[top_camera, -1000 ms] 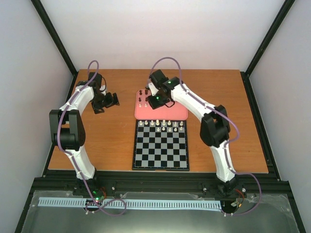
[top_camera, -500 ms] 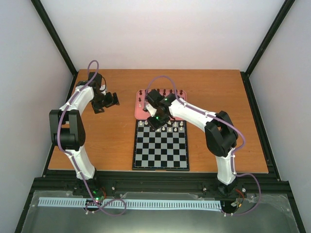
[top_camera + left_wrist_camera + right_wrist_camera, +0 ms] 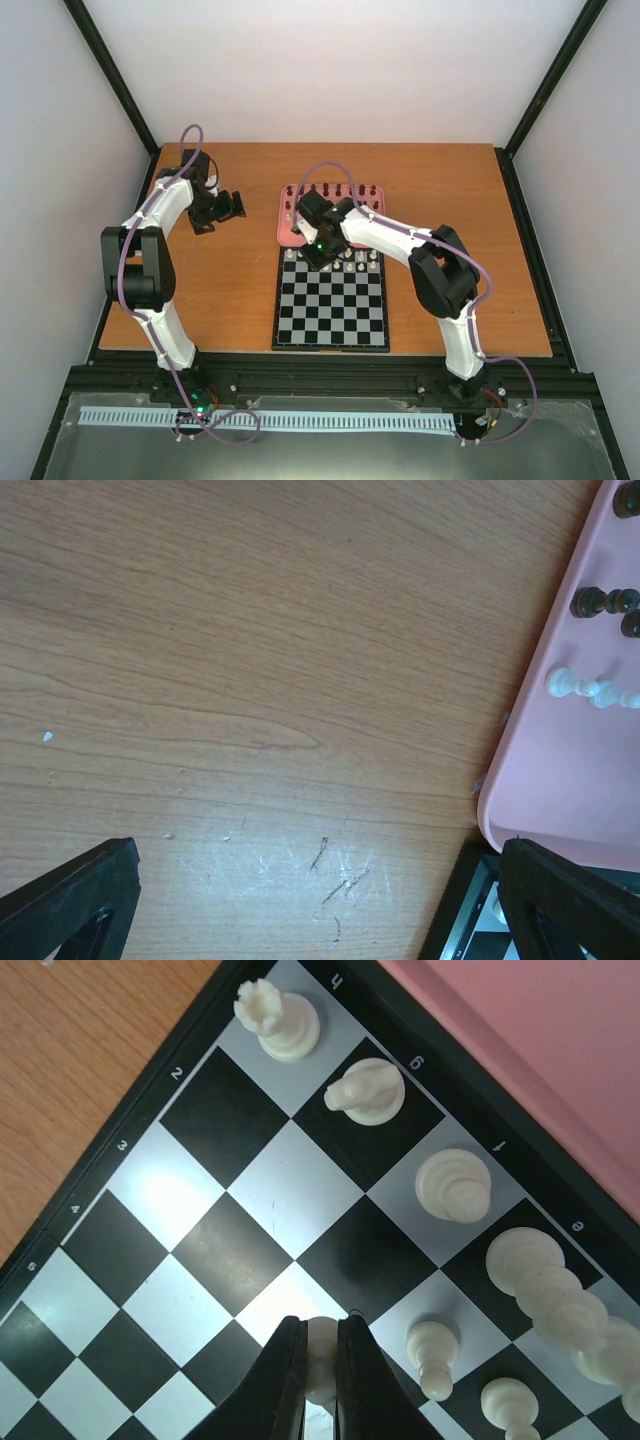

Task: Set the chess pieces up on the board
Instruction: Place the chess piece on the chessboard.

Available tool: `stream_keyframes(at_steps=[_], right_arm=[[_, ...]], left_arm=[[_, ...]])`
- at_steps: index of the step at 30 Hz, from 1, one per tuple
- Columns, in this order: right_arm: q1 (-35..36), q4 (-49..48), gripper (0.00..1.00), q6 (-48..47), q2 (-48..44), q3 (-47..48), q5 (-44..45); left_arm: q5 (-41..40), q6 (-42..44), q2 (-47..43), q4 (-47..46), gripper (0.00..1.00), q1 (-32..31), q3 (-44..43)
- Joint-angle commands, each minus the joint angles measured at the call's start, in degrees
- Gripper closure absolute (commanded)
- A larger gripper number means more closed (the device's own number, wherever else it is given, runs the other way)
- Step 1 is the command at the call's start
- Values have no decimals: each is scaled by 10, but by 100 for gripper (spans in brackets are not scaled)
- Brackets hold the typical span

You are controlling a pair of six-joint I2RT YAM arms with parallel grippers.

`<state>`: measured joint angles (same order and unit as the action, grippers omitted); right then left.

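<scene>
One tiny cream-white pawn (image 3: 322,1360) is pinched between the closed fingers of the right gripper (image 3: 321,1325). It hangs low over the flat black-and-pale-grey checkered board (image 3: 230,1250), in the far-left part, around the second and third rows. I cannot tell whether its base touches a square.

The back rank is full. A cream-white rook (image 3: 275,1018) stands on the corner square, a cream-white knight (image 3: 365,1090) next to it, then a cream-white bishop (image 3: 452,1182), with taller pieces beyond. Two standing cream-white pawns (image 3: 432,1355) are in the row in front, just beside the gripper.

Step, as I read it: setting down a white pawn, filling the pawn row toward the corner. The next move calls for lowering straight onto a free square, opening the fingers slightly and lifting straight up. The neighbouring pawn is close and would tip easily.

The plain pink rounded tray (image 3: 290,235) lies just beyond the board's far edge. A row of dark brown-black pieces (image 3: 340,188) waits along the tray's far side.

The left gripper (image 3: 315,885) is spread wide and holds nothing, above the wooden desk (image 3: 250,660) just left of the tray.

Writing: pale digits 2, 3, 4, 5 run along one board border. The letters on the other border, seen upside down, read as h, g, f, e. No brand is visible.
</scene>
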<state>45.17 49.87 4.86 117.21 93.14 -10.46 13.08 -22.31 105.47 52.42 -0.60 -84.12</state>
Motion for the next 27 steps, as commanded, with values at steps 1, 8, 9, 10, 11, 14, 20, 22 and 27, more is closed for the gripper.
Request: stream_keyframes(at_steps=[1,8,9,10,11,14,20,22,27], right_arm=[[7,-6,95,-6,15,14,7],[7,-4,95,-7,36,28,9],[7,-3,95,-8,39,32,9],[7,-3,95,-8,42,35,9],[7,-1,95,-9,45,38,8],[7,1,95,-10,50,43,10],[7,8,95,-13,57,51,16],[7,8,94,-12,59,53,17],[7,14,94,-14,64,55,16]], left_arm=[[3,-2,-20,-5,0,-1,0],[6,-2,-17,-6,0,-2,-1],[5,-3,-17,-6,0,-1,0],[6,-2,-16,-6,0,-1,0],[5,-2,-15,-6,0,-1,-1],[5,-3,-14,-6,0,-1,-2],[5,-2,-11,-6,0,-1,-3],[5,-2,-10,-6,0,-1,-2],[4,-1,-9,-6,0,-1,-1]])
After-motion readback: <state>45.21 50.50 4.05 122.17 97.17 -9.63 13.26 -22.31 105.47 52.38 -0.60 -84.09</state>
